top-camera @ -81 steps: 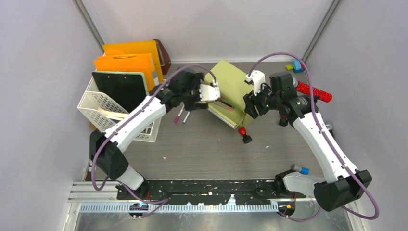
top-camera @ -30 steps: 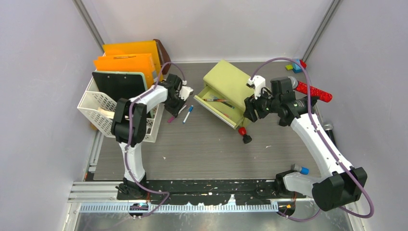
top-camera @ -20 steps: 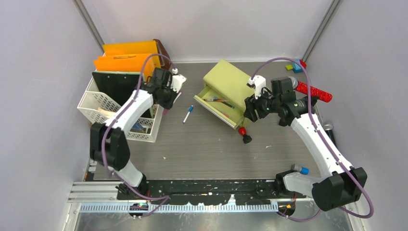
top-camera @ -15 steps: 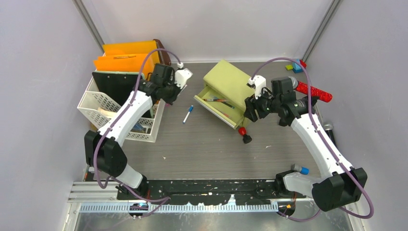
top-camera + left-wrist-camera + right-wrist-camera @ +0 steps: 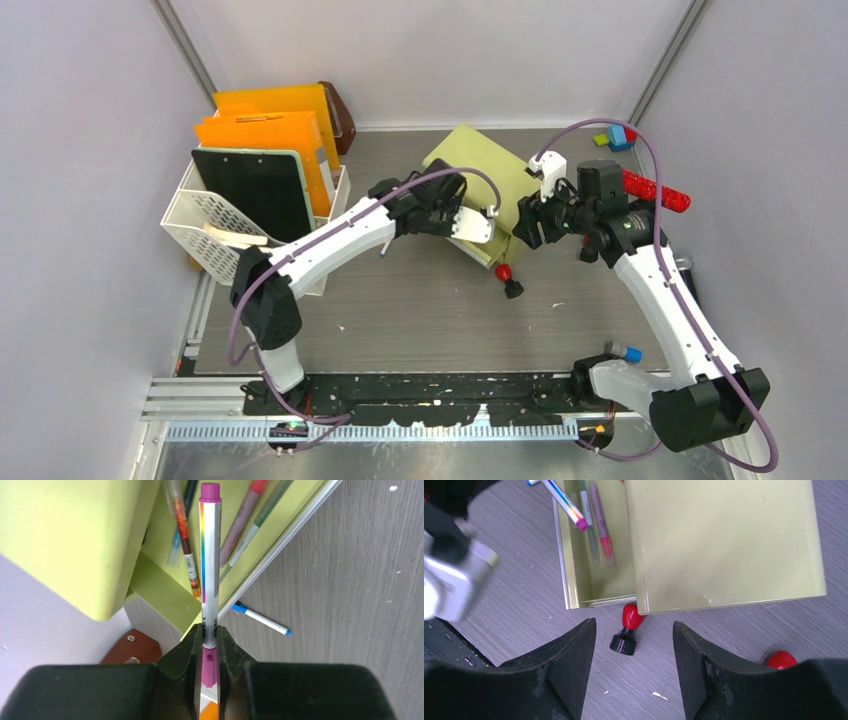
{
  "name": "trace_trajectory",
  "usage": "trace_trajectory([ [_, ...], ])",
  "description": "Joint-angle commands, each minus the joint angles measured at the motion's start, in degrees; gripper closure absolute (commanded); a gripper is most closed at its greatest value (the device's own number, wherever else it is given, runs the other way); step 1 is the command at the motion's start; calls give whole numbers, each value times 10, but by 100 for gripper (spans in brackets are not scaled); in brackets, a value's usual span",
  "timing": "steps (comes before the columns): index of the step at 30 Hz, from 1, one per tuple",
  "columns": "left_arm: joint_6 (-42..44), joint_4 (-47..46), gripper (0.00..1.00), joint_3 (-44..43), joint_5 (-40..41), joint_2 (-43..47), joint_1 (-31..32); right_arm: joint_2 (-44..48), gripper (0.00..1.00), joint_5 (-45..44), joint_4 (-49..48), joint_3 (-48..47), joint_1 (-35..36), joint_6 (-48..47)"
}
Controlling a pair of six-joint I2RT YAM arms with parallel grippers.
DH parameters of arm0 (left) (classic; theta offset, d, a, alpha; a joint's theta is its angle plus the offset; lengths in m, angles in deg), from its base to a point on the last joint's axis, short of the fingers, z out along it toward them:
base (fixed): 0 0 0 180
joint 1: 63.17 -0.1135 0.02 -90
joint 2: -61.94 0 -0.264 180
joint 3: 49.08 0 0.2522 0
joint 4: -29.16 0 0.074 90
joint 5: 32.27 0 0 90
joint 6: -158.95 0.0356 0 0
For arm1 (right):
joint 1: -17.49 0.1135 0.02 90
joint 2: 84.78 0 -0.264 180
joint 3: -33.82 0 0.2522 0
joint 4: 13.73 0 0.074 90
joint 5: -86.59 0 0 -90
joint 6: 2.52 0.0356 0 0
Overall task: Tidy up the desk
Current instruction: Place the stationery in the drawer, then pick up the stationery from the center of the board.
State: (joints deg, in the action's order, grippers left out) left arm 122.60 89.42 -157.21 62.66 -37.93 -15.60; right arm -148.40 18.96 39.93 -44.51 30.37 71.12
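Holding the rainbow-striped, magenta-capped pen (image 5: 210, 565) clamped in your left pincer (image 5: 210, 642) over the yellow-green cabinet's open drawer (image 5: 574, 565) on the dark wood-grain tabletop (image 5: 420, 320), you should lower, then release; your right pincer (image 5: 634, 625) gapes empty.

I see a white pen (image 5: 210, 565) with rainbow stripe and magenta cap, a yellow-green drawer cabinet (image 5: 65, 540), and a grey wood-grain worktop (image 5: 350, 580).
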Motion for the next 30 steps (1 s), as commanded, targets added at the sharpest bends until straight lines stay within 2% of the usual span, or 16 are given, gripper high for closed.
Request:
trace_trajectory([
  [1,142,1,98,-27,39,-20,22,16,36,2,-27,4,-9,8],
  [5,172,-1,85,-46,51,-47,30,16,37,6,-28,5,-15,9],
  [8,160,-31,63,-44,64,-50,31,14,37,8,-28,6,-18,10],
  [10,151,-76,43,-20,74,-31,31,13,36,10,-28,7,-19,10],
  [15,115,-225,28,75,101,51,26,10,37,14,-28,7,-21,10],
  [18,35,-233,16,109,94,104,5,10,37,15,-28,7,-22,10],
  [22,-116,-173,9,131,61,146,-54,6,37,19,-27,7,-22,10],
  [28,-336,-107,8,170,-43,153,-175,-1,37,23,-28,7,-22,11],
  [30,-382,-98,10,184,-90,138,-207,-3,37,25,-28,6,-23,13],
])
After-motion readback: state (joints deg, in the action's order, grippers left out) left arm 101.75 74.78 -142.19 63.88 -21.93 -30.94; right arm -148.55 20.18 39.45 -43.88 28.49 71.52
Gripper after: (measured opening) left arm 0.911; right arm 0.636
